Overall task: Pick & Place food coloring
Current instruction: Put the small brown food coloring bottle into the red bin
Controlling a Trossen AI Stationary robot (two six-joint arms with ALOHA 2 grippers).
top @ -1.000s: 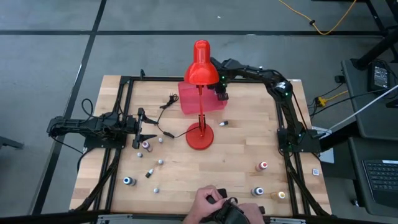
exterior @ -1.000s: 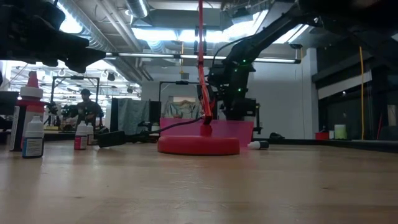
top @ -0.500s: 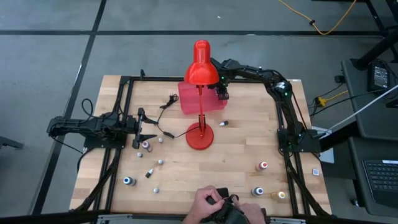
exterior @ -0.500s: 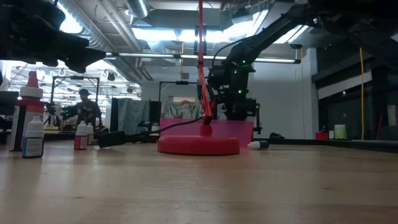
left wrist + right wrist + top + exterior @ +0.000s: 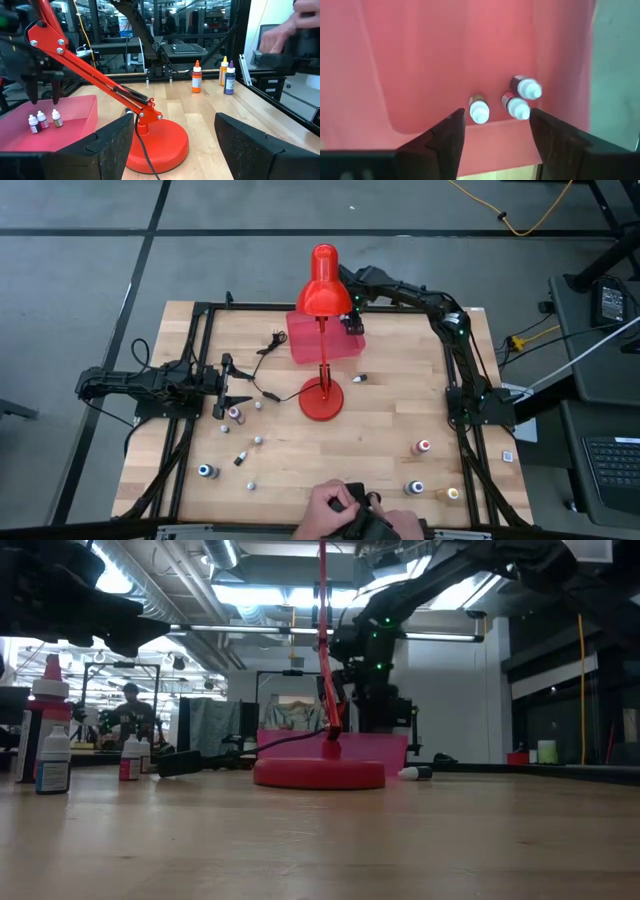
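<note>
no readable text, labels on the small bottles too blurred to read

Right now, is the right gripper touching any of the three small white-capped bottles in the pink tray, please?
Apart: right wrist view shows the open right gripper above three bottles standing in the pink tray, fingers clear.

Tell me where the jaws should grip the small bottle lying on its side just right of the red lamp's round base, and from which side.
Grip the small bottle lying on its side across its body, coming straight down from above. It lies flat on the wooden table, apart from the red lamp's round base, so its sides are free. Set the jaws across its long axis.
</note>
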